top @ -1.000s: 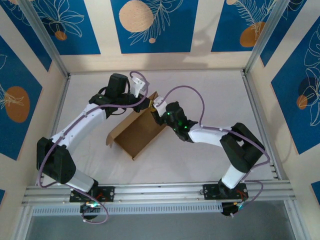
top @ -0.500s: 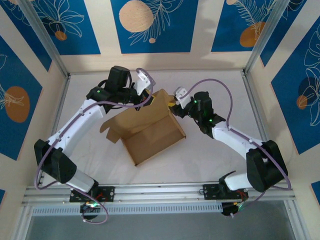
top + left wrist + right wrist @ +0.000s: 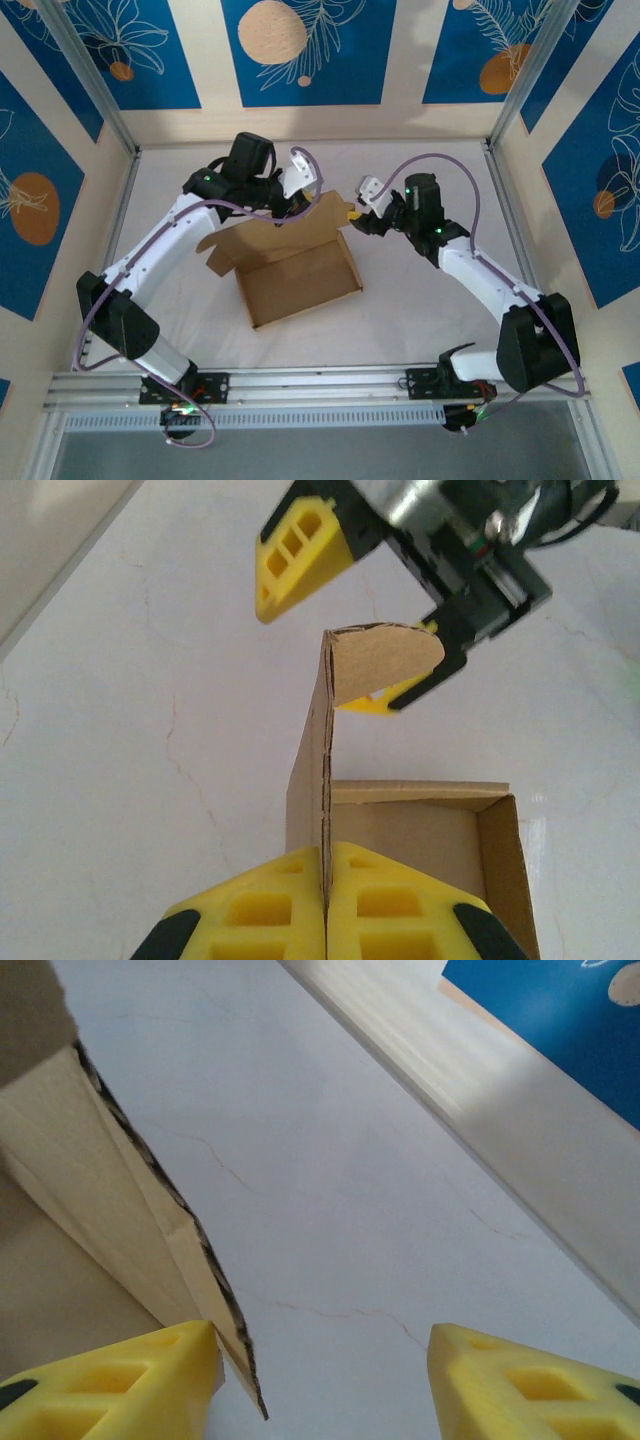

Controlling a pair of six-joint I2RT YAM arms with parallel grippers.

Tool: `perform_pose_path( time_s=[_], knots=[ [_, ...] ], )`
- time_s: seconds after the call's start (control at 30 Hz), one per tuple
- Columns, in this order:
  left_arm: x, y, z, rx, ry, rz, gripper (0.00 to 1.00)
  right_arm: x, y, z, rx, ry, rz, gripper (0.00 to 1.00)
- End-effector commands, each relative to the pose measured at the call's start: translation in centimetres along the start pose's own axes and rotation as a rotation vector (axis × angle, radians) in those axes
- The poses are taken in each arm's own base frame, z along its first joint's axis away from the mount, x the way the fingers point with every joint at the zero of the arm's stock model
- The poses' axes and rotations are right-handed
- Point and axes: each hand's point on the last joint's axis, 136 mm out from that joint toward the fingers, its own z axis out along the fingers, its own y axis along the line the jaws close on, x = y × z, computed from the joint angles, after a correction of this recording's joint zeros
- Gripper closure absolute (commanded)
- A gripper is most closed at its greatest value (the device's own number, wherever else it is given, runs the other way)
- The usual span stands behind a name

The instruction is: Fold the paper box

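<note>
Two arms reach over the white table (image 3: 430, 310), which stands between cream walls with blue leaf-printed panels (image 3: 310, 50) and has an aluminium rail (image 3: 320, 378) at its near edge. Near the middle of this table lies the paper box (image 3: 300, 275), half formed, its tray open upward and one flap upright at the far side. I see the left gripper (image 3: 325, 885), on its long bent arm, pinched tight on this flap, while the right gripper (image 3: 352, 212), its arm bent in from the right, stands with jaws well apart at the flap's rounded tab.
</note>
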Motion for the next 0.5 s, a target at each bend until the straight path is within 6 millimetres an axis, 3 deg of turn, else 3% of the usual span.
perform_pose_path(
  time_s=[0.0,0.1,0.33,0.47],
  knots=[
    [-0.7,-0.4,-0.2,0.005,0.009,0.091,1.0,-2.4,1.6,-1.0,-0.137,-0.054,-0.047,0.45],
    [-1.2,-0.4,0.1,0.003,0.004,0.1,1.0,-2.8,2.9,-0.7,-0.222,-0.043,-0.026,0.53],
    [-2.0,0.3,0.6,-0.022,-0.013,0.083,1.0,-1.9,3.2,0.5,-0.204,0.019,0.0,0.94],
    [-2.9,0.4,0.9,-0.026,-0.068,0.024,1.0,-1.6,2.3,1.3,-0.155,0.063,0.092,1.0]
  ],
)
